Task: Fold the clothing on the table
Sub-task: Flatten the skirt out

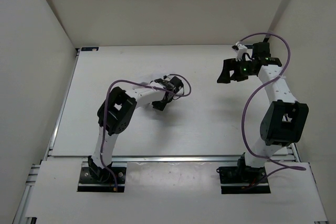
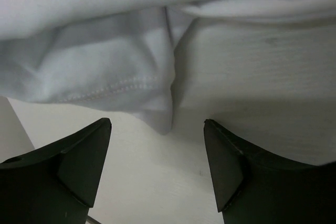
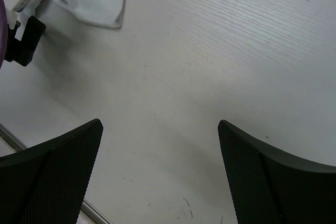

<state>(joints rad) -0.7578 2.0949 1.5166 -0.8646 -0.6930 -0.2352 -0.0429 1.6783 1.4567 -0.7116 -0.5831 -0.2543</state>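
Left gripper (image 2: 157, 124) is hovering open at the bunched clothing (image 2: 100, 61) hem, right gripper (image 3: 160, 125) is hanging open over the table (image 3: 226, 51); closing here is likely risking grabbing several layers.

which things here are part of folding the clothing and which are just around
For the job:
clothing
table
left hand, open
right hand, open

Just there:
purple cables
metal rails
white walls
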